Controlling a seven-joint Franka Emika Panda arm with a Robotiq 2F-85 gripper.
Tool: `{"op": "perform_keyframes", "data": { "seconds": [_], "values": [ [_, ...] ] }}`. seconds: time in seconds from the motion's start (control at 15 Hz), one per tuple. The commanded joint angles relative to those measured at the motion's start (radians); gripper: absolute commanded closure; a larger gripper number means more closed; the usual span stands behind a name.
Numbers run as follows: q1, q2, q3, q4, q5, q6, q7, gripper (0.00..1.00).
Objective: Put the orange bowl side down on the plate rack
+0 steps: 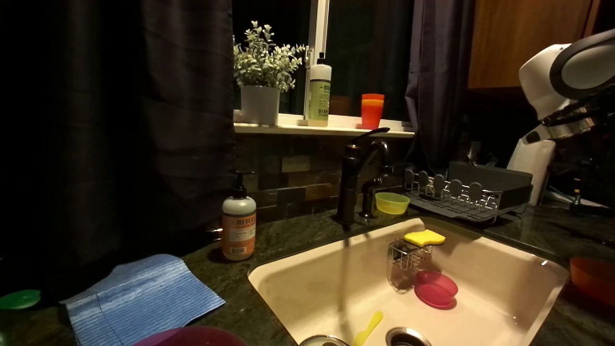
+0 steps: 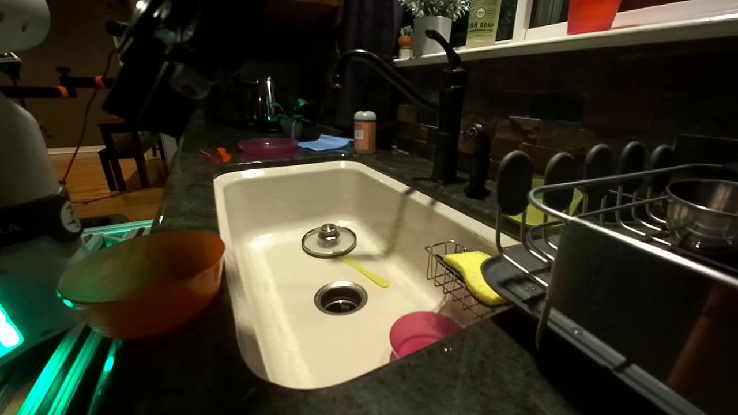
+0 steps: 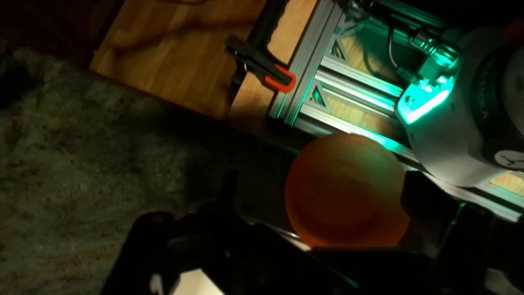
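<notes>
"MEYER" faces you from the orange-labelled pump bottle point(image 1: 239, 229), "DISH" and "SOAP" from the green-labelled bottle point(image 1: 319, 96) on the windowsill point(image 1: 346, 126); a cut-off "KA" and a round emblem point(image 2: 70, 217) show on your robot's base point(image 2: 31, 210).

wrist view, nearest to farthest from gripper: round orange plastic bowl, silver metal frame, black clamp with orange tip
1. Round orange plastic bowl: framed by the open gripper.
2. Silver metal frame: beyond it, upper right.
3. Black clamp with orange tip: at frame's left edge.
</notes>
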State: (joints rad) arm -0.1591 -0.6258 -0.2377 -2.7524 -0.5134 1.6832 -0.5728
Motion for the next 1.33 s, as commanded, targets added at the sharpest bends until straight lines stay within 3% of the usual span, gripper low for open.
{"op": "perform_keyframes", "data": {
  "seconds": [0.0, 0.2, 0.47, 0.87, 1.27],
  "values": [
    [-0.026, 0.068, 0.008, 0.000, -0.063, -0.093, 0.091, 0.00],
    [-0.024, 0.108, -0.018, -0.001, -0.109, -0.066, 0.108, 0.00],
    [-0.033, 0.161, -0.045, 0.001, -0.167, 0.094, 0.197, 0.00],
    [-0.058, 0.241, -0.073, 0.001, -0.111, 0.270, 0.255, 0.00],
    [-0.096, 0.302, -0.062, 0.001, -0.080, 0.227, 0.319, 0.00]
  ]
}}
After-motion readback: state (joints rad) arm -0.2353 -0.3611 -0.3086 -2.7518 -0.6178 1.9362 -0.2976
